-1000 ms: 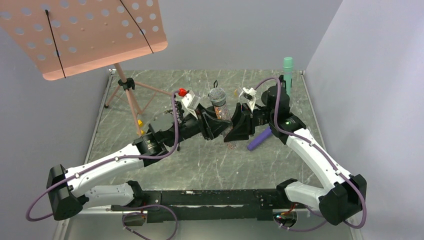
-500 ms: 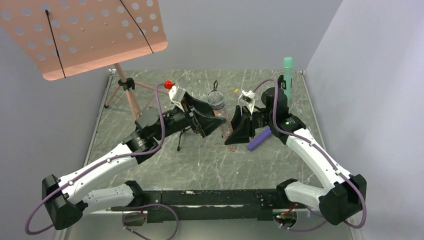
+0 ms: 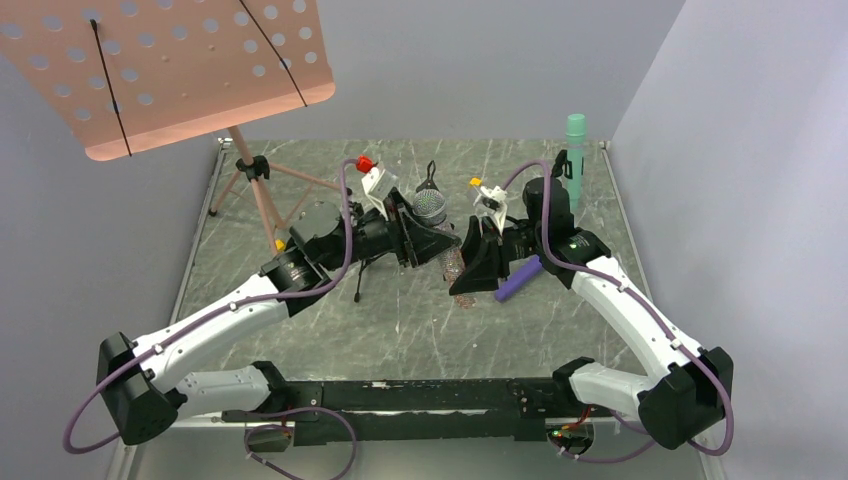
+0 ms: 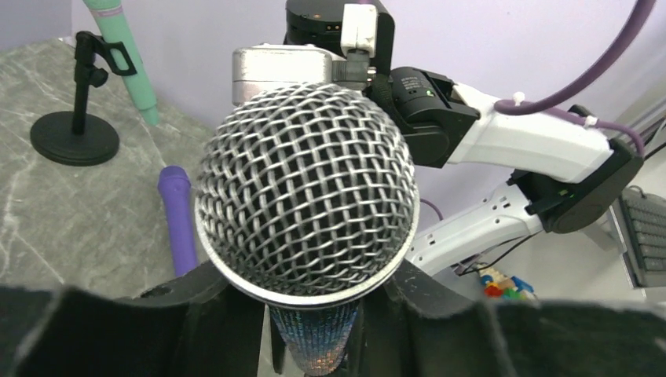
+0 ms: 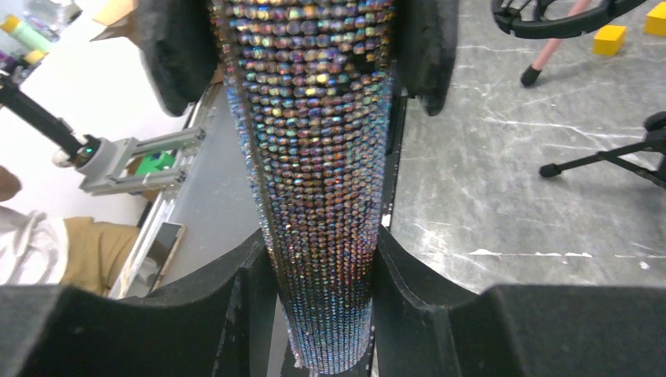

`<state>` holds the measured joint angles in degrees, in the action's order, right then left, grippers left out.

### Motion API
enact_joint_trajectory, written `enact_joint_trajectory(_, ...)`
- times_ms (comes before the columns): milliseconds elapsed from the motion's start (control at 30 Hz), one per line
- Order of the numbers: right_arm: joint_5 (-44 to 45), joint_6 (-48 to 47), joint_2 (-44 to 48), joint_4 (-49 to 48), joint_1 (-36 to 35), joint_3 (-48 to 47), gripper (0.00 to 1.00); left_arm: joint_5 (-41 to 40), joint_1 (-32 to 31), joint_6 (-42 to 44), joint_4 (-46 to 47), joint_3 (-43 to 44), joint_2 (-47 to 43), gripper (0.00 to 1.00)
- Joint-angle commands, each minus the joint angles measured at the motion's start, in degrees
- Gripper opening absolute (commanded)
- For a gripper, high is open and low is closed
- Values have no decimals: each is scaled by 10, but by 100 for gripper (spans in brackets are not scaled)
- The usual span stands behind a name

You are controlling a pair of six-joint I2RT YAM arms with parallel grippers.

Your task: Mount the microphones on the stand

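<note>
The glittery microphone (image 3: 433, 208) hangs over the middle of the table, silver mesh head (image 4: 306, 196) up. My left gripper (image 4: 318, 322) is shut on its body just under the head, jaws close on both sides. Lower down, my right gripper (image 5: 326, 302) is shut on the sequinned body (image 5: 314, 157). From above, the left gripper (image 3: 430, 243) and right gripper (image 3: 468, 270) face each other across it. A teal microphone (image 3: 575, 135) stands clipped in a black desk stand (image 4: 75, 141) at the back right. The purple microphone (image 3: 520, 278) lies flat on the table beside the right arm.
A pink music stand (image 3: 170, 70) on tripod legs (image 3: 262, 200) fills the back left. A small black tripod stand (image 3: 360, 275) stands under the left arm, its leg (image 5: 605, 161) left of the mic. Yellow cubes (image 5: 610, 38) lie near it. Grey walls close in behind and on the right.
My left gripper let go of the glittery microphone, swung back open, then returned and closed higher up, just under the mesh head. The right gripper kept its hold and barely moved.
</note>
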<state>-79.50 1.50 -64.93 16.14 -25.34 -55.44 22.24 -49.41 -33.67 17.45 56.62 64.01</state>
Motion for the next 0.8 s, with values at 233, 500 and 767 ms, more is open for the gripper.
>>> enact_joint_trajectory(233,16,-103,10,74,-3,-41,75,7,4,20,0,10,-49,0)
enact_joint_trajectory(500,15,-247,38,193,132,-64,100,-131,6,132,-311,57,-205,0)
enact_joint_trajectory(767,52,-261,81,106,175,48,100,-354,15,239,-508,185,-216,0)
